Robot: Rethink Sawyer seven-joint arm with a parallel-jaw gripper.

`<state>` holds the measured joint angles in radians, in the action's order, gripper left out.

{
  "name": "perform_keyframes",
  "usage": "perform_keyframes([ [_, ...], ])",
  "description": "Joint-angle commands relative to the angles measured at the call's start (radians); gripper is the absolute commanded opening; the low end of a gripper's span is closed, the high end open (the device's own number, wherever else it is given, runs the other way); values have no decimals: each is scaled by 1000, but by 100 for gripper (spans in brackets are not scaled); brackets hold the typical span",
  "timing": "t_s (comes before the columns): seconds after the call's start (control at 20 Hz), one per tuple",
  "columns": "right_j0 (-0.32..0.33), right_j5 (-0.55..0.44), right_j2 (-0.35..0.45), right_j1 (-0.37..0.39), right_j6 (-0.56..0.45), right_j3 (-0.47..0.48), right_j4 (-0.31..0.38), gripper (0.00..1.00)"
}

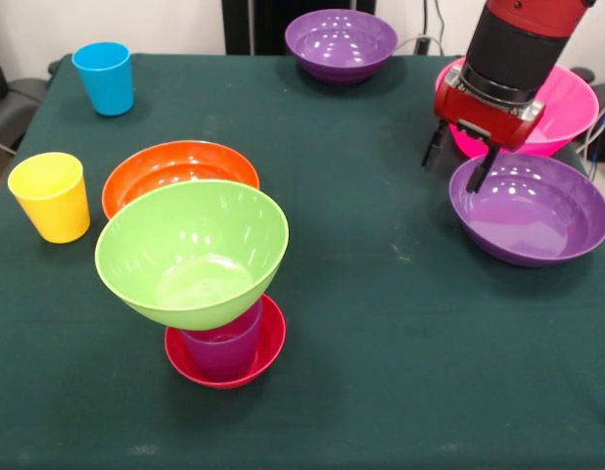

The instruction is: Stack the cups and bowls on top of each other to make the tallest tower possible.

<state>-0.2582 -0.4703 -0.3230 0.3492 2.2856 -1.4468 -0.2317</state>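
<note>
A tower stands near the front left: a small red bowl (258, 354) holds a purple cup (224, 348), and a lime green bowl (193, 250) rests tilted on the cup. Just behind it lies a wide orange bowl (175, 164). A yellow cup (50, 196) stands at the left edge and a blue cup (103, 76) at the far left. At the right, my gripper (458, 159) is open and low over the far-left rim of a purple bowl (533, 211). One finger is outside the rim and the other is inside. A big pink bowl (572, 103) sits behind it.
Another purple bowl (340, 44) sits at the table's far edge, in the middle. The dark green tablecloth (381, 294) covers the table. Cables hang off the table's right edge by the pink bowl.
</note>
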Motion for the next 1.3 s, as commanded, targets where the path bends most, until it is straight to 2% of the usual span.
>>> perform_keyframes([
  [0.05, -7, 54, 71, -56, 181, -30, -26, 100],
  [1.3, -46, 40, 51, -88, 220, -2, -71, 100],
])
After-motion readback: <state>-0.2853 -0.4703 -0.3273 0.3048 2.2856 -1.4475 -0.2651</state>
